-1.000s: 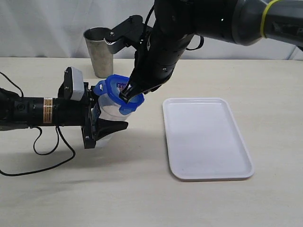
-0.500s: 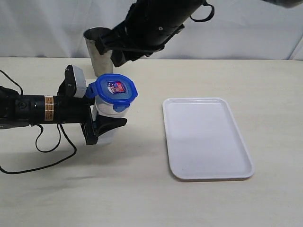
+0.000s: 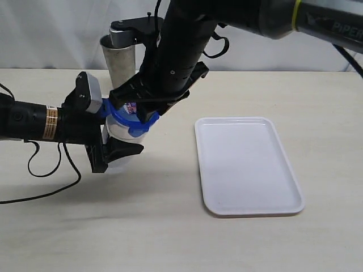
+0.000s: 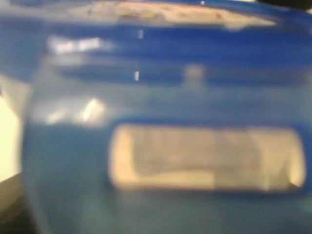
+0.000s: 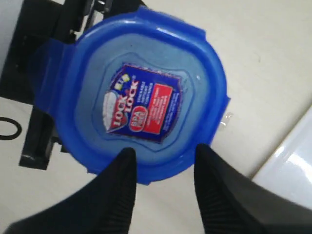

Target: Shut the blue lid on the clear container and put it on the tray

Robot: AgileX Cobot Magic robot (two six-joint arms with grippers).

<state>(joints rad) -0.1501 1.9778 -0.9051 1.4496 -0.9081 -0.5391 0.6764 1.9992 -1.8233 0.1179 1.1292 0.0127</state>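
Observation:
The blue lid (image 3: 136, 126) (image 5: 141, 97) lies on top of the clear container (image 3: 116, 132), sticker up. My left gripper (image 3: 121, 131) reaches in from the left and is shut on the container's body, holding it upright just above the table. My right gripper (image 3: 142, 106) (image 5: 163, 157) hangs open directly over the lid, both black fingers (image 5: 122, 170) closing around its near edge, the blue rim between them. The left wrist view is filled by a blurred blue lid (image 4: 156, 73) flap; its own jaws do not show there. The white tray (image 3: 247, 164) (image 5: 292, 151) lies flat to the right.
A steel tumbler (image 3: 116, 62) stands at the back, just behind the right arm and the container. The left arm's black cable (image 3: 39, 170) loops over the table at the left. A white backdrop closes off the far side.
About two seconds ago my right gripper pinched the tilted lid's edge. It let go and rose, leaving the lid level on the container, then came back down over it, open.

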